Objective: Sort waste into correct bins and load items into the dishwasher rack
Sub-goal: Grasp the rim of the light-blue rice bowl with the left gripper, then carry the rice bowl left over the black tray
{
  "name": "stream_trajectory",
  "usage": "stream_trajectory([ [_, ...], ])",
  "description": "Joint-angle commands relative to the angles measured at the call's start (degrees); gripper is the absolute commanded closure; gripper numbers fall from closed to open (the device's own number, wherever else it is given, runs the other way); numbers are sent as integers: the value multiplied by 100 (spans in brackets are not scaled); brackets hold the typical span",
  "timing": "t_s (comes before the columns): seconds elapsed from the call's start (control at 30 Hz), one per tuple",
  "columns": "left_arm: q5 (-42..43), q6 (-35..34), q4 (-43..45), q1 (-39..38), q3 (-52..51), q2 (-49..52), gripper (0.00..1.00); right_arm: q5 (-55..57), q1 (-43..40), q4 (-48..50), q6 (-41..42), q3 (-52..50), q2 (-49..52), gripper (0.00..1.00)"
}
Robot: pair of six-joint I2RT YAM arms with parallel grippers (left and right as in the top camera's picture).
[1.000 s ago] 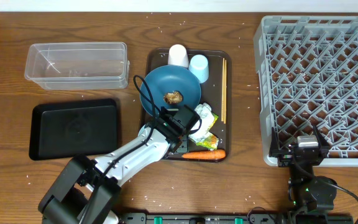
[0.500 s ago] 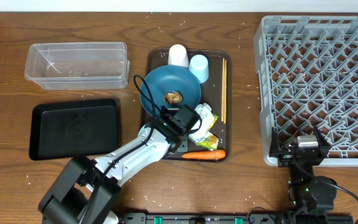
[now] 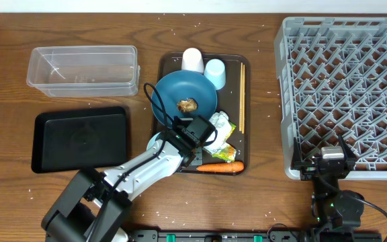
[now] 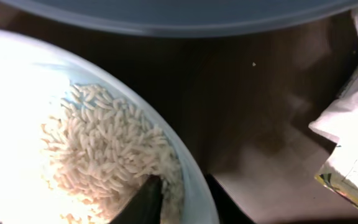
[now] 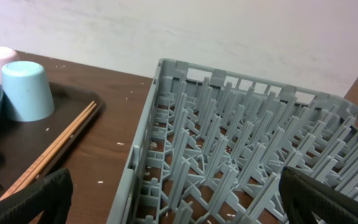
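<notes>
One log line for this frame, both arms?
left gripper: fingers straddle rim of small light-blue bowl of white rice grains, grip unconfirmed | right gripper: open, by large grey plastic dishwasher rack

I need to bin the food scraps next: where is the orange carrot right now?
In the overhead view the orange carrot lies along the near edge of the dark-brown serving tray, close beside the yellow-green wrapper.
</notes>
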Motion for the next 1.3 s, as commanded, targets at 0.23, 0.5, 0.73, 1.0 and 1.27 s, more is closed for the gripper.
stream_trajectory([
  [0.23,-87,-4,2,2,-42,68,93,52,-48,-26,24,-4,-37,1],
  [0.5,-44,-4,-136,4,-35,-286,94,52,-48,-26,24,-4,-37,1],
  [0.73,-46,-2,-361,4,-35,-1029,94,52,-48,-26,24,-4,-37,1],
  [1.0,-50,0,-387,4,-35,-1443,94,52,-48,-26,22,-4,-37,1],
  [1.27,-46,0,-481,363,-31,-1683,94,52,-48,-28,24,-4,-37,1],
])
